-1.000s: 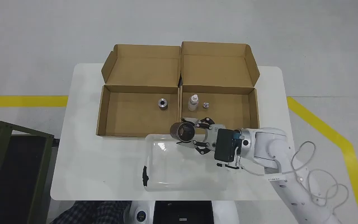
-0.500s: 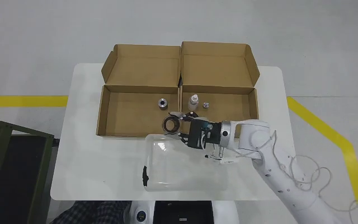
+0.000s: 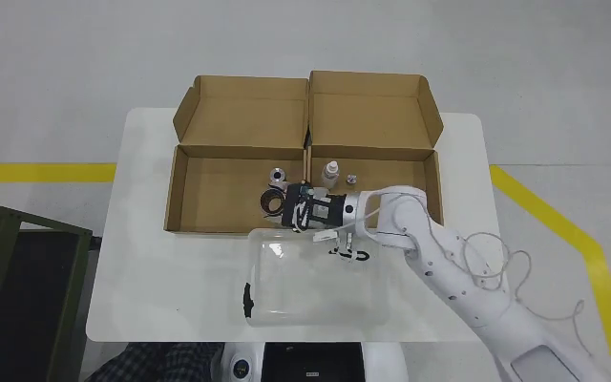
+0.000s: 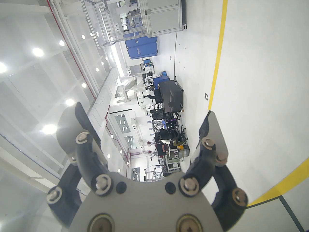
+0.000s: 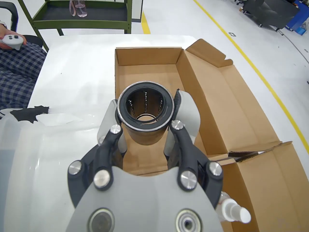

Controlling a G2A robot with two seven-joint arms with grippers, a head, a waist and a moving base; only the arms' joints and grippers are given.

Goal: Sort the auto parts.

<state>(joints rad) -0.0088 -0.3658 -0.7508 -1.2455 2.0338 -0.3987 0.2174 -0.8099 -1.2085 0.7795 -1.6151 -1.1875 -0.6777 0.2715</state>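
Right hand (image 5: 146,112): fingers clamped on either side of a dark hollow bearing (image 3: 272,201), open end toward the wrist camera, ball rows visible inside. Bearing is held over the left box (image 3: 196,196), by its near right corner (whether it touches the box floor cannot be told). Left box also holds a small metal bush (image 3: 275,176), just beyond the bearing. Right box (image 3: 406,191): white bottle (image 3: 329,173) and a small nut (image 3: 350,178), near each other at its left end. Clear bin (image 3: 286,291): on the surface (image 3: 143,248), in front of both boxes. Left hand (image 4: 144,117): fingers apart, nothing between them, pointing into the room.
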